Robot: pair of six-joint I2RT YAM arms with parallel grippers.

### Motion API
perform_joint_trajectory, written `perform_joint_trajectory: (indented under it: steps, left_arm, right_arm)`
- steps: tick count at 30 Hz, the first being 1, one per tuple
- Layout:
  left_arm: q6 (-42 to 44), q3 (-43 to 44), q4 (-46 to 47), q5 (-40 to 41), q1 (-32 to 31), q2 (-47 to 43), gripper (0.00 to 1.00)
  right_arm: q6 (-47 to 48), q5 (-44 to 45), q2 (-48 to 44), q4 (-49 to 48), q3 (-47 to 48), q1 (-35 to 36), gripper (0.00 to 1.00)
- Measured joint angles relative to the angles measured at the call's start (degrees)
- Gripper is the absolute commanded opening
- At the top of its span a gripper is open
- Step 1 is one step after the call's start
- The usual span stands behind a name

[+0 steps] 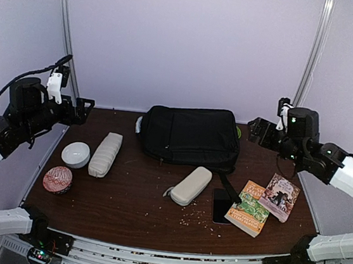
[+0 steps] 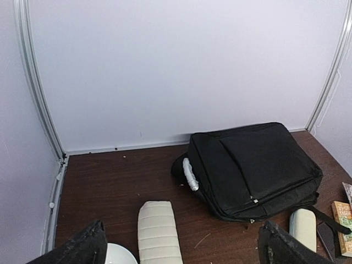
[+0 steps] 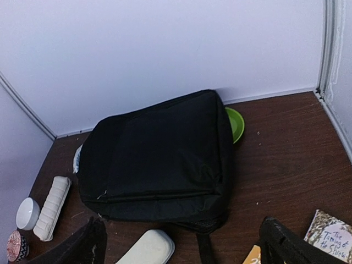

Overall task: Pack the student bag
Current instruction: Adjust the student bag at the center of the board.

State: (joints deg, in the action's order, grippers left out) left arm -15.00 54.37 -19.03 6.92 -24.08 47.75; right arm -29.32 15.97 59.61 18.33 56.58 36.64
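Student bag (image 1: 189,136) lies flat and looks closed at the far middle of the worktop (image 1: 123,209). I judge nothing packed yet: pouches (image 1: 191,185), books (image 1: 249,208) and phone (image 1: 221,205) sit outside. My left hand (image 1: 82,110) and right hand (image 1: 257,132) hang released, grasping nothing.

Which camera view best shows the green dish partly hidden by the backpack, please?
The right wrist view: the green dish shows a broad curved rim beside the backpack. The top external view catches only a sliver at the backpack's edge; the left wrist view hides it.
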Motion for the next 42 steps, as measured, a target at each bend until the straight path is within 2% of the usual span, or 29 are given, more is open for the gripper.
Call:
perform_joint_trajectory:
  steps: [5,9,17,21,25,29,42]
  left_arm:
    - [-0.6,-3.6,0.5,2.4,0.0,-0.1,0.97]
    - [-2.1,-4.3,-0.2,3.3,0.0,1.3,0.97]
    - [-3.9,-4.3,-1.2,4.7,0.0,2.8,0.96]
    - [-4.3,-4.1,-2.2,4.7,0.0,3.7,0.96]
    - [-4.5,-4.0,-2.4,4.9,0.0,3.9,0.96]
    - [-4.5,-3.5,-2.5,4.9,0.0,4.6,0.96]
    - [-4.5,-2.2,-3.7,6.0,0.0,7.7,0.96]
  right_arm:
    - [-3.6,2.0,10.1,0.0,2.8,7.8,0.95]
    - [-11.3,2.4,15.5,-1.0,2.6,10.7,0.93]
    - [-23.8,2.7,23.1,-5.1,0.1,9.4,0.89]
    - [-27.6,1.0,26.6,-7.4,-0.1,4.9,0.87]
    - [-28.6,0.2,29.9,-8.8,0.2,-0.3,0.84]
    - [-29.4,-1.7,33.7,-9.6,1.2,-1.6,0.82]
    - [-27.6,-6.1,46.4,-9.2,21.1,8.5,0.79]
